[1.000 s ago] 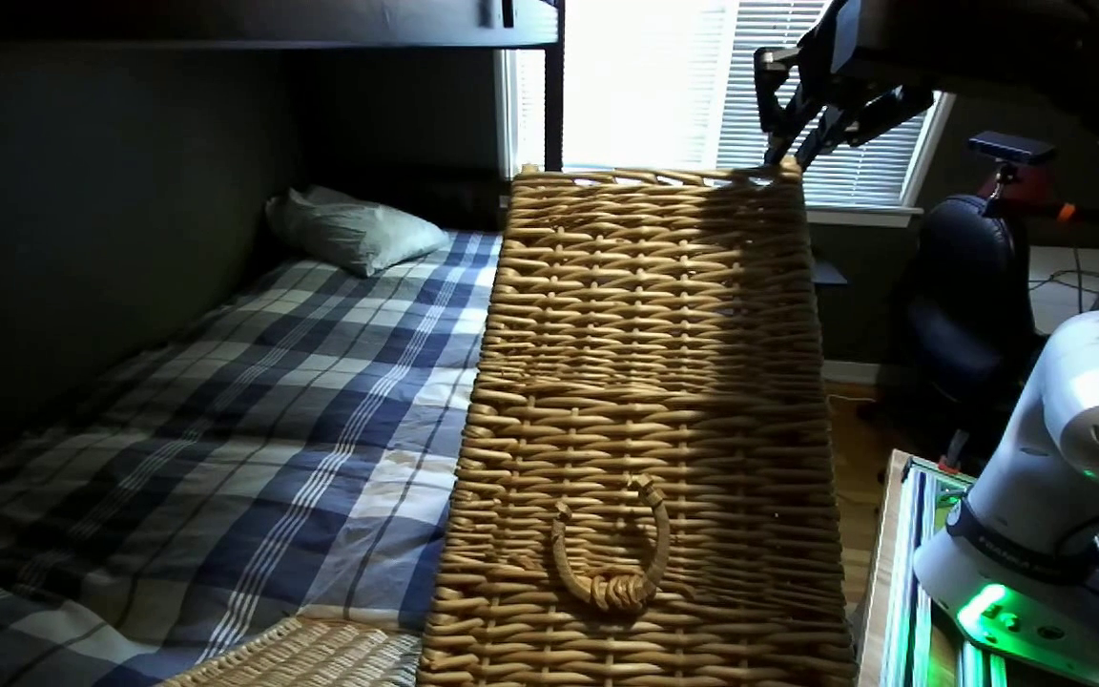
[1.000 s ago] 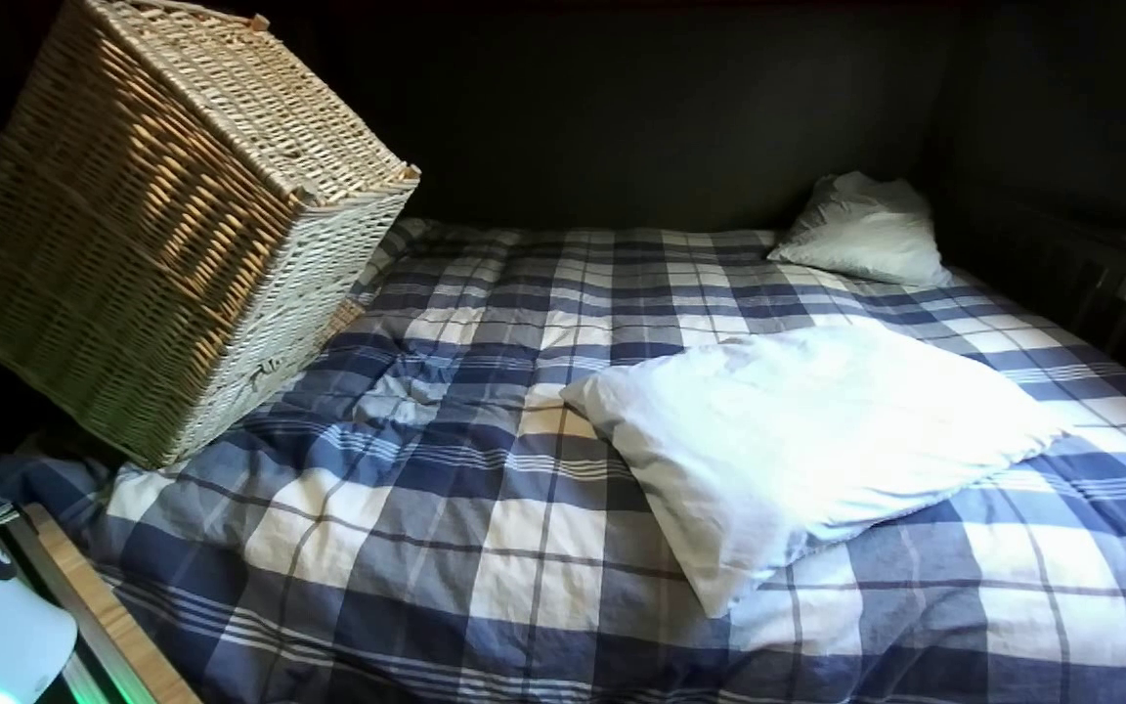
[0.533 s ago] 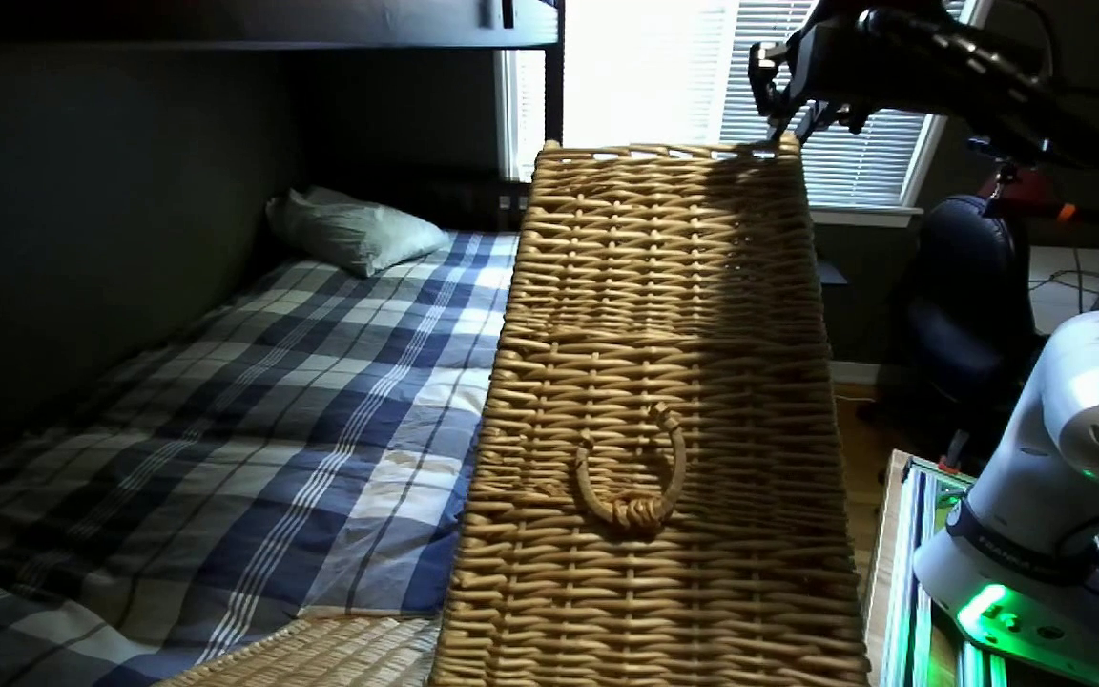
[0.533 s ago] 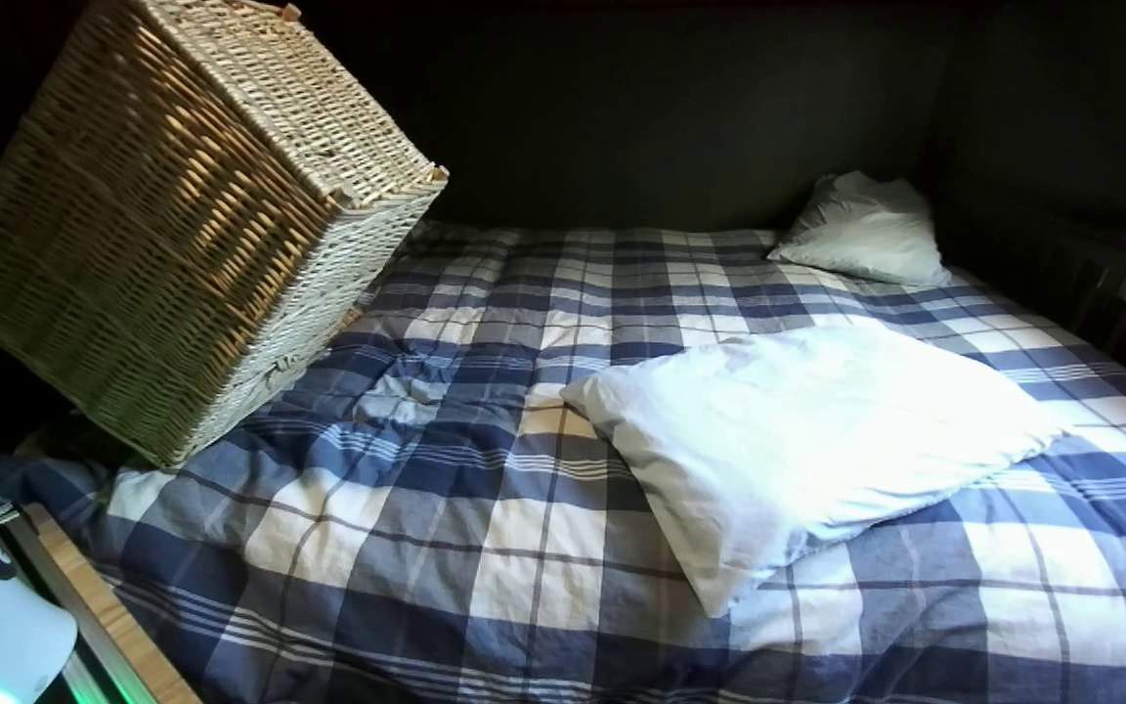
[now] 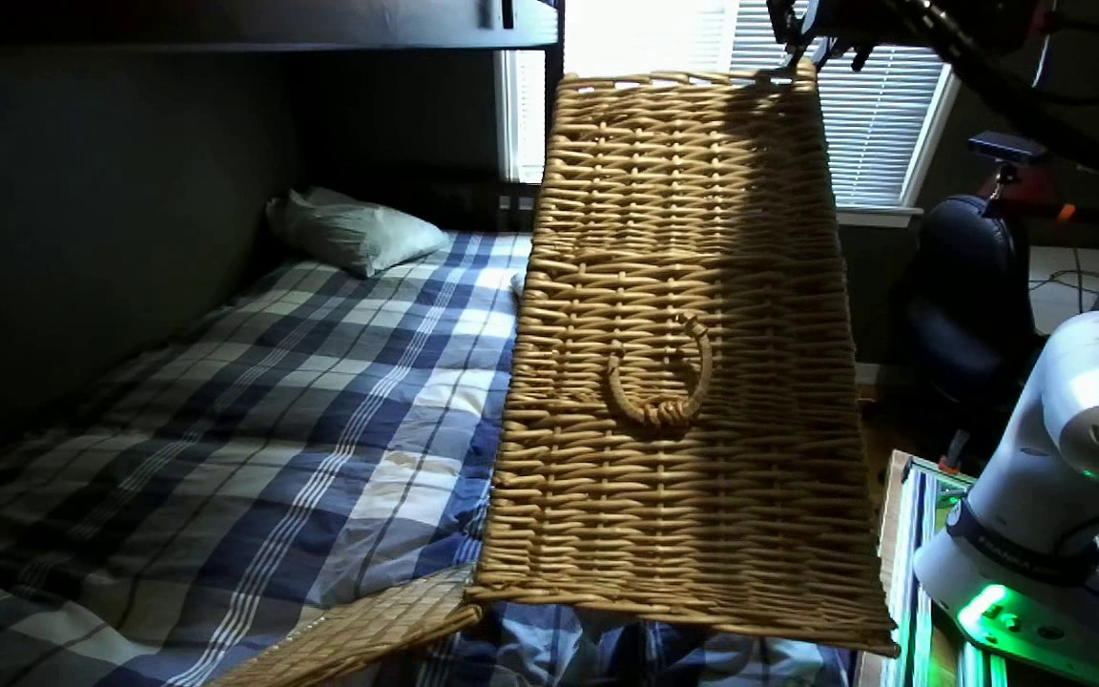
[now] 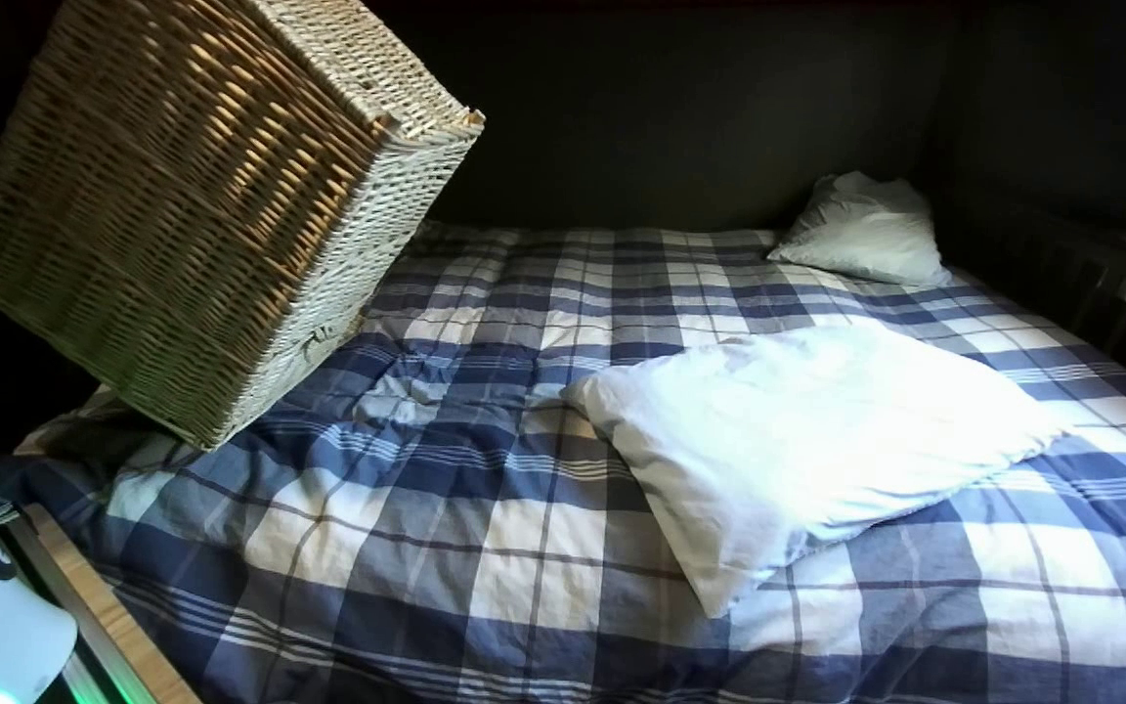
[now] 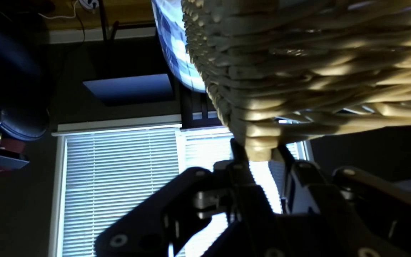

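Window [image 7: 121, 185] behind, corner [image 7: 259, 141] of wicker basket [image 7: 316, 67] between fingers [image 7: 240, 173]

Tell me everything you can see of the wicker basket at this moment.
The wicker basket is tan, box-shaped and woven, apparently of willow rods, with a U-shaped handle on one side face. Sunlight falls on part of it; the rest is shaded. It is tilted over the plaid bedspread, and the fingers grip a stubby corner knob at its raised end. Whether its lowest corner touches the bedspread is unclear. A woven panel by its lower edge may be its lid.
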Motion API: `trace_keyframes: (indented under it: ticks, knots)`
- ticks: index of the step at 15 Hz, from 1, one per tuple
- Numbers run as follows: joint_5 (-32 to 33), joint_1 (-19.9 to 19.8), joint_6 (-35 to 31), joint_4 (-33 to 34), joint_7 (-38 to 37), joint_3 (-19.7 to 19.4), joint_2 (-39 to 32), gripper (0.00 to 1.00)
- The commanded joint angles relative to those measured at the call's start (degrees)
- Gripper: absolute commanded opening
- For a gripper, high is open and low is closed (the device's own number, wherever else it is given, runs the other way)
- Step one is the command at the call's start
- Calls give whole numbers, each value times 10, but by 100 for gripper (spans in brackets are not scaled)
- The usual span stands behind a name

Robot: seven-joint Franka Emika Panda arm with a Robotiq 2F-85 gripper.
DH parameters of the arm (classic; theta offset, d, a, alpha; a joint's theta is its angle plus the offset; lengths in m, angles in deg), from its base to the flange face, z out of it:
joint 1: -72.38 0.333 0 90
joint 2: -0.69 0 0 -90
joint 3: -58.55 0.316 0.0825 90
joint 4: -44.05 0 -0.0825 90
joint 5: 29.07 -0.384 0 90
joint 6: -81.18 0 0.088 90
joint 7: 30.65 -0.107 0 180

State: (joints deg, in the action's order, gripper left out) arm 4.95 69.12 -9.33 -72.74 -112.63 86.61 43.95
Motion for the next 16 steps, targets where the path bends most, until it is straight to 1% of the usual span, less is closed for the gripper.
trace_keyframes:
  ticks: [1,7,10,11,12,13,14,15,16]
  knots:
    - [81,-8,-2,49,4,-4,1,5]
    - [138,2,-13,57,10,-8,-9,5]
    - [166,15,-15,66,26,-7,-17,5]
    - [170,15,-14,63,9,0,-22,5]
    - [186,26,-24,53,26,-2,-23,5]
    - [173,15,7,80,2,-1,-28,5]
    - [166,16,18,86,-12,0,-34,5]
    - [194,29,-16,52,-6,7,-34,5]
    - [203,38,-24,38,0,10,-38,5]
